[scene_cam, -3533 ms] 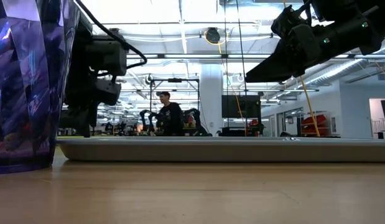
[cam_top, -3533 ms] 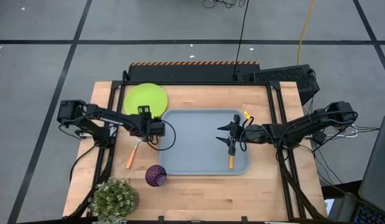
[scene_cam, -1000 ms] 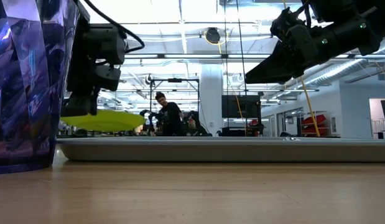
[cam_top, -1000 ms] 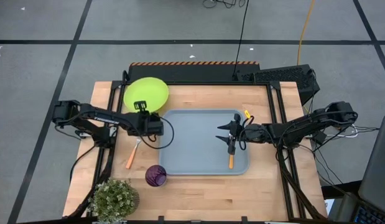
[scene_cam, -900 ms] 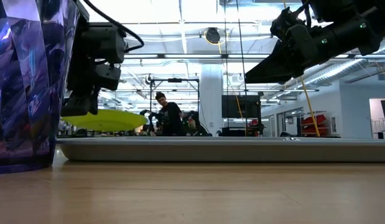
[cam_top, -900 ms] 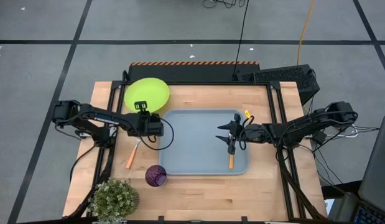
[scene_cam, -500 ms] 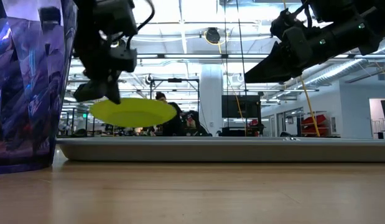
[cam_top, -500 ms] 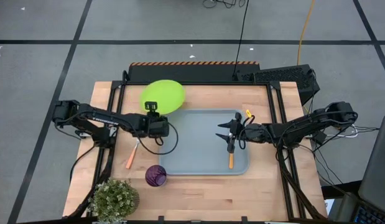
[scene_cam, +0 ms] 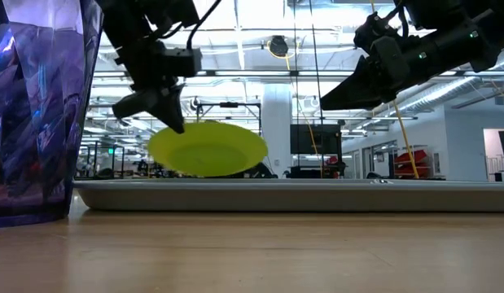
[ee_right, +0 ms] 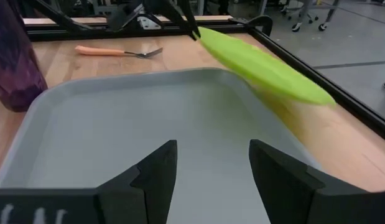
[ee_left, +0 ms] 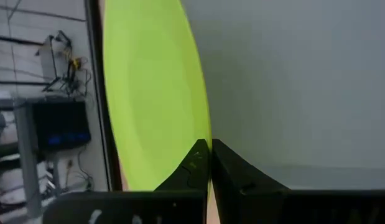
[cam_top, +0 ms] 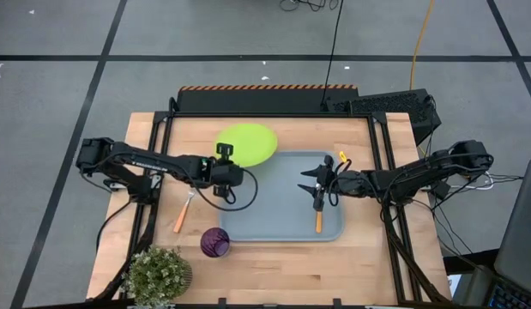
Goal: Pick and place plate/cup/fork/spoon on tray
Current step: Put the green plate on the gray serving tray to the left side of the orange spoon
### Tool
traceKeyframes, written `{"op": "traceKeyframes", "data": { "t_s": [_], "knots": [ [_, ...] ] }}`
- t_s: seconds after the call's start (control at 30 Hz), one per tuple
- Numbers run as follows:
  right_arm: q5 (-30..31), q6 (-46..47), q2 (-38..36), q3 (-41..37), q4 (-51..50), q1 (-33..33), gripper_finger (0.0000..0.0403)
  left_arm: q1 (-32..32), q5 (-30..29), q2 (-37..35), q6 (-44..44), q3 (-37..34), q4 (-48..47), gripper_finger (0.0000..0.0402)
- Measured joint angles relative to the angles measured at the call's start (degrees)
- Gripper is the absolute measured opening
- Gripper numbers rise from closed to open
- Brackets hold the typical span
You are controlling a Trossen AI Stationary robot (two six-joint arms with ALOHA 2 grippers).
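Note:
The lime-green plate (cam_top: 248, 142) (scene_cam: 208, 148) (ee_right: 262, 63) hangs tilted over the far left corner of the grey-blue tray (cam_top: 274, 215), with my left gripper (cam_top: 224, 154) (scene_cam: 172, 118) shut on it. My right gripper (cam_top: 310, 182) (ee_right: 211, 155) hovers open above the tray's right part. An orange-handled utensil (cam_top: 317, 221) lies on the tray, its head hidden under that gripper. The fork (cam_top: 181, 216) (ee_right: 120, 52) lies on the table left of the tray. The purple cup (cam_top: 215, 242) (scene_cam: 36, 106) stands upright by the tray's near left corner. My left gripper pinches the plate's rim (ee_left: 203, 127) between its two fingers, at the plate's near left edge. The fingers (ee_left: 193, 163) come from the table's left, slanting down. The plate is lifted clear of table and tray and tilted.
A potted plant (cam_top: 158, 275) stands at the table's near left corner. A black device (cam_top: 394, 107) sits off the far right corner. The tray's middle and left parts are bare. People stand in the room behind the table.
My left gripper has gone toward the table's right edge and up, having shut on the plate's rim, and has turned. The plate has travelled with it from the table's far left to over the tray's far left corner and tipped more.

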Motion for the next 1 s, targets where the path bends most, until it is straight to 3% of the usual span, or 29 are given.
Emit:
{"op": "traceKeyframes", "data": {
  "t_s": [0.63, 0.8, 1.0],
  "knots": [
    [0.2, 1.19, 0.0, -0.04, -1.36, -1.62, 0.0194, -3.15, -4.35, 4.79, 21.27, 0.04, 11.96, 0.0007],
    [0.16, 1.11, 0.0, -0.04, -1.75, -1.62, 0.0194, -3.9, -2.67, 5.25, 27.0, 0.04, 16.3, 0.0004],
    [0.11, 1.54, 0.0, -0.03, -3.31, -1.62, 0.0194, -5.44, 1.03, 7.99, 26.33, 0.05, 17.0, 0.0007]
  ]
}}
